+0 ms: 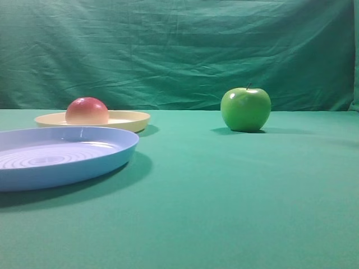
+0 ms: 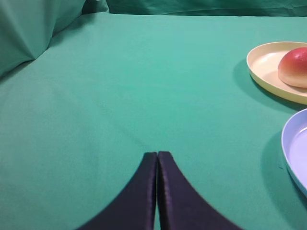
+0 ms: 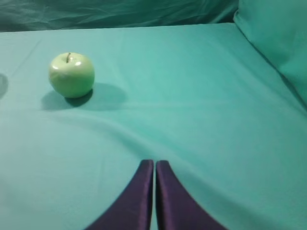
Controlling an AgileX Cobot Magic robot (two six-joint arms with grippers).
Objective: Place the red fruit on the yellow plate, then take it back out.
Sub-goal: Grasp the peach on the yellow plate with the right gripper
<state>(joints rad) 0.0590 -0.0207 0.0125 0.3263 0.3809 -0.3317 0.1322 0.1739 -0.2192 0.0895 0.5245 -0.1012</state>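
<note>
- red fruit sits in yellow plate, left-rear of the green cloth table; nothing touches it
- light-blue ringed plate just in front of the yellow plate, close but apart
- green apple upright with stem, well apart to the right
- left gripper closed, fingertips together, holding nothing, over bare cloth left of the plates
- right gripper closed, holding nothing, apple far ahead-left

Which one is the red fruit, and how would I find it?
Start at the big light-blue plate on the left. Just behind it lies a smaller yellow plate, and the red fruit sits on that. It is red fading to peach, unlike the shiny green apple standing alone to the right.
</note>
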